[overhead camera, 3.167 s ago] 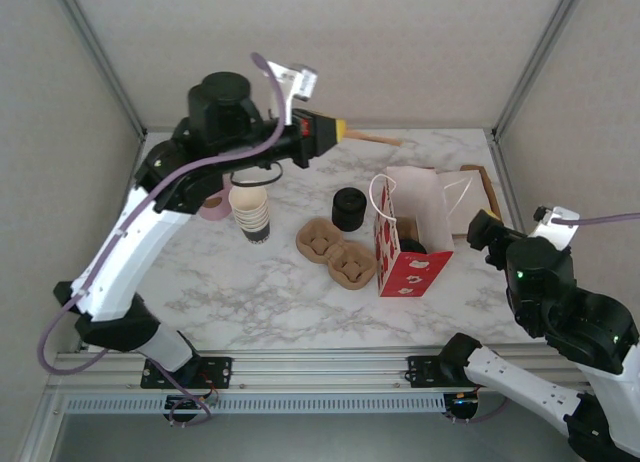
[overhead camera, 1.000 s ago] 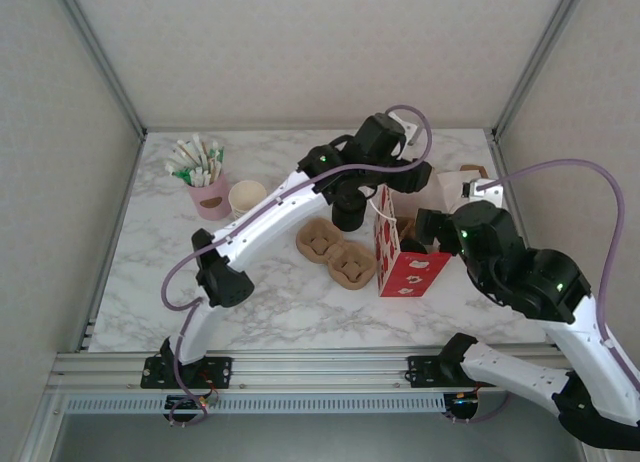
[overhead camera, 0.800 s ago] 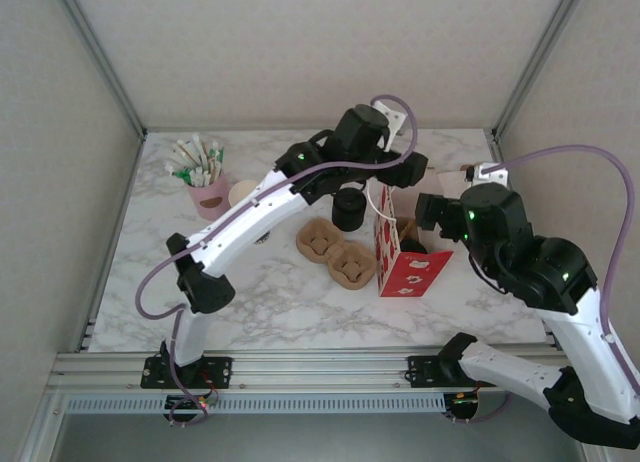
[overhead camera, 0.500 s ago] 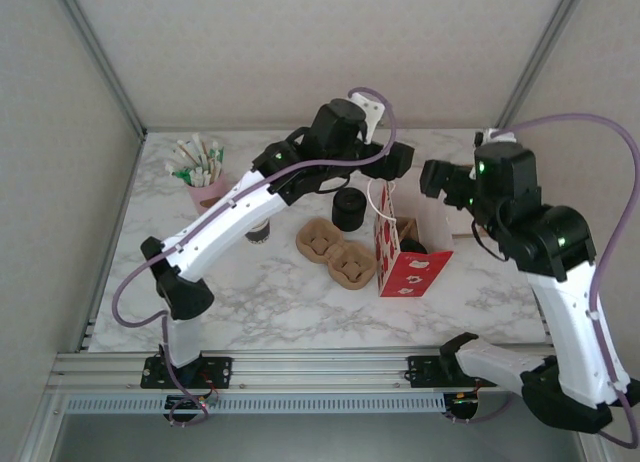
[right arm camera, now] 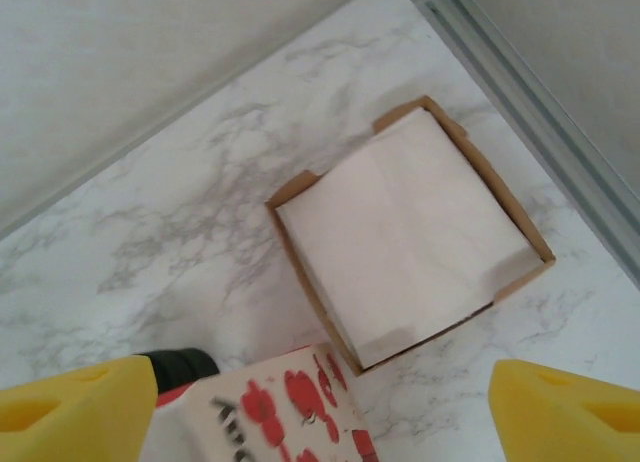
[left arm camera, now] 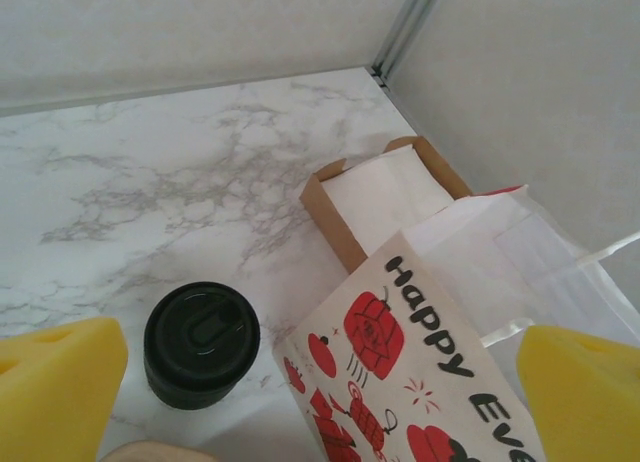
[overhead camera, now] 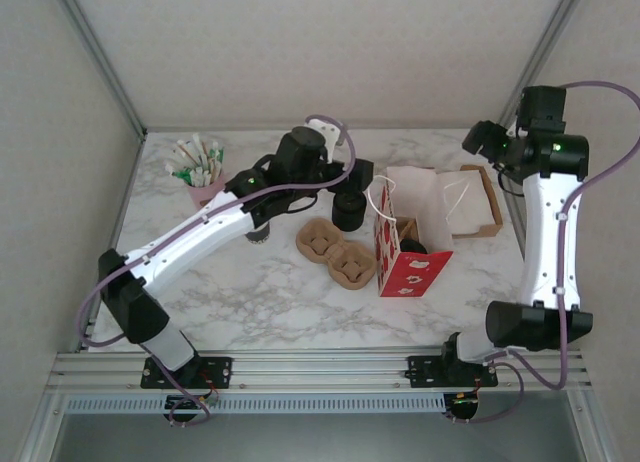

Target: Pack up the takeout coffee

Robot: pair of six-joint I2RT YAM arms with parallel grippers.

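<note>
The takeout coffee [overhead camera: 412, 247] seems to be sitting inside the gift bag [overhead camera: 405, 269], only its dark lid showing. The left gripper [left arm camera: 320, 387], gaping and empty, is hovering at the bag's ten o'clock; the right gripper [right arm camera: 320, 402], likewise wide, is hanging at two o'clock. Any low sweep is risking snagging the handles [overhead camera: 380, 195] and toppling bag and cup.

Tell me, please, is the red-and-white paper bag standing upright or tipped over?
Upright: the red-and-white paper bag stands on its base, with its mouth open upward.
</note>
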